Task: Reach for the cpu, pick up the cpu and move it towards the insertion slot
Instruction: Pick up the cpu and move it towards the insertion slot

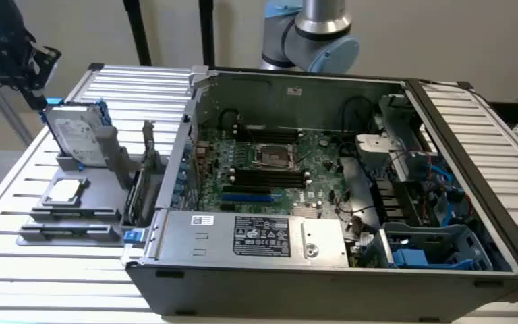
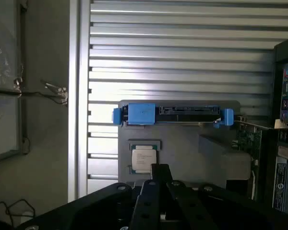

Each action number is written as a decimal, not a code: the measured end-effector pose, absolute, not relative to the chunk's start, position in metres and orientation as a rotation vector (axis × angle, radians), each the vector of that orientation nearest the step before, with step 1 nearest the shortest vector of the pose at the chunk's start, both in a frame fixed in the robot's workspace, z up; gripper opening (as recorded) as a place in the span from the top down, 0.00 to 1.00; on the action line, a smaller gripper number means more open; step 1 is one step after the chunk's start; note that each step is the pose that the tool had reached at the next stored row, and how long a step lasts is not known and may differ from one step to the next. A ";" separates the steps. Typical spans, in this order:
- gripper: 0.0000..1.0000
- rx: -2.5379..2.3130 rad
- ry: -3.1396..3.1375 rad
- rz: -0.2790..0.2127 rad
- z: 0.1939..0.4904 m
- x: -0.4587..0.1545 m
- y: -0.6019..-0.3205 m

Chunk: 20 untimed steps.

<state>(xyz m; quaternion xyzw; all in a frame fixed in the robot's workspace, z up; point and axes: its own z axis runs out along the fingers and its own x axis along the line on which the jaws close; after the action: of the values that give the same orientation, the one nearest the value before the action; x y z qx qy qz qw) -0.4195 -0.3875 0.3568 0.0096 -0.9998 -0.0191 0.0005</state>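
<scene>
The cpu (image 1: 64,192), a small flat square chip with a silvery top, lies in a grey holder (image 1: 70,216) on the slatted table at the exterior view's left. In the wrist view the cpu (image 2: 143,159) sits just beyond my gripper (image 2: 160,168). High above the holder's far end, at the exterior view's upper left, hangs my gripper (image 1: 21,67), well apart from the chip. The insertion slot (image 1: 272,156), a shiny metal frame with a dark centre, lies on the motherboard inside the open computer case.
A silver hard drive (image 1: 75,131) with a blue bracket (image 2: 141,114) stands upright in the holder behind the cpu. The open case (image 1: 331,270) has tall walls, cables and a blue cage at the exterior view's right. Black memory slots (image 1: 268,177) run beside the socket.
</scene>
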 end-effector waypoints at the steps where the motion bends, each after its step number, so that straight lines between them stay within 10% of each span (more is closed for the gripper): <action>1: 0.89 0.030 -3.140 -0.060 0.357 -0.419 -0.388; 20: 0.89 0.030 -3.136 -0.060 0.352 -0.419 -0.397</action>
<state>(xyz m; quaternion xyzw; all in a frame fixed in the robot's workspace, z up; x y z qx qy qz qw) -0.4195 -0.3971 0.3521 0.0095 -0.9998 -0.0191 0.0023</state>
